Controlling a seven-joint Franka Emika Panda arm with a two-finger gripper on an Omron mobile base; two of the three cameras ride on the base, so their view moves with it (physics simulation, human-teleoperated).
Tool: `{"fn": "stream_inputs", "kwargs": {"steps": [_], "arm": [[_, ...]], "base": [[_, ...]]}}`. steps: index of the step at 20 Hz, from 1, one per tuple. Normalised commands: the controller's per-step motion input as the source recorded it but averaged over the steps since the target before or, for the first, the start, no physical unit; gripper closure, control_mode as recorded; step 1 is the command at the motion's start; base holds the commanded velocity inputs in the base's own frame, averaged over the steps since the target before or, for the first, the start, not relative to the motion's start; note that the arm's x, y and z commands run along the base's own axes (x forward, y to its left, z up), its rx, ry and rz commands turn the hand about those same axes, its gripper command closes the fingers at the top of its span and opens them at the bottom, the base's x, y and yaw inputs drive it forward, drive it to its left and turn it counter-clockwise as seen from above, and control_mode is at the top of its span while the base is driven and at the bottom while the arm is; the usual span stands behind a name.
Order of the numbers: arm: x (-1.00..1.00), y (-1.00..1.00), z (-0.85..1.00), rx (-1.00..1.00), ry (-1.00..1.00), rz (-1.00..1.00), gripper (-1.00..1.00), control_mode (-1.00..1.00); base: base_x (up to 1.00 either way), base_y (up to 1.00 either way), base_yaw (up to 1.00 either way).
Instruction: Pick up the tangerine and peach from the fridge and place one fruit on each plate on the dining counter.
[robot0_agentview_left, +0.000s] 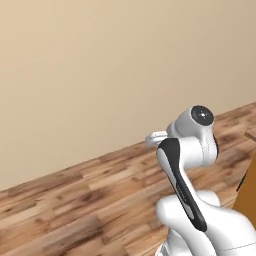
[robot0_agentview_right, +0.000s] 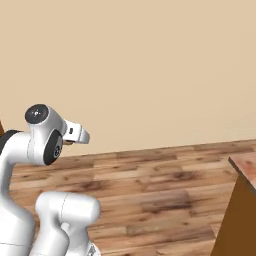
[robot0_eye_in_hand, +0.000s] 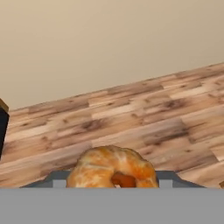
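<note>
arm (robot0_agentview_left: 187, 165): white with dark joints, folded upright over the base, seen in both base views against a plain beige wall (robot0_agentview_left: 100, 65) and a wood plank floor (robot0_agentview_left: 90, 200).

claw (robot0_eye_in_hand: 113, 183): at the bottom of the hand view, pinching the tangerine, fingers pressed in against its sides; finger tips mostly hidden behind the fruit and the lower edge.

tangerine (robot0_eye_in_hand: 111, 168): round, dull orange with paler mottling and a darker dimple facing the camera; held in the claw, off the floor, with wall and floor planks behind it.

dining counter (robot0_agentview_right: 245, 172): a corner of pink-brown stone top over an orange wood side, at the right edge of the right base view; well apart from the arm. an orange wood panel (robot0_agentview_left: 248, 192) also stands at the right edge of the left base view; cannot tell what it belongs to.

dark object (robot0_eye_in_hand: 2, 124): at the left edge of the hand view, brown on top; cannot tell what it is.
</note>
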Motion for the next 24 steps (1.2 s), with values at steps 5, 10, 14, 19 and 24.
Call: {"fn": "stream_inputs", "kwargs": {"steps": [5,10,14,19,24], "arm": [[0.0,0.0,0.0,0.0,0.0,0.0,1.0,1.0],[0.0,0.0,0.0,0.0,0.0,0.0,1.0,1.0],[0.0,0.0,0.0,0.0,0.0,0.0,1.0,1.0],[0.0,0.0,0.0,0.0,0.0,0.0,1.0,1.0],[0.0,0.0,0.0,0.0,0.0,0.0,1.0,1.0]], "base": [[0.77,0.28,-0.3],[0.77,0.28,-0.31],[0.6,0.31,-0.5],[0.5,0.32,-0.61],[0.59,0.32,-0.51]]}}
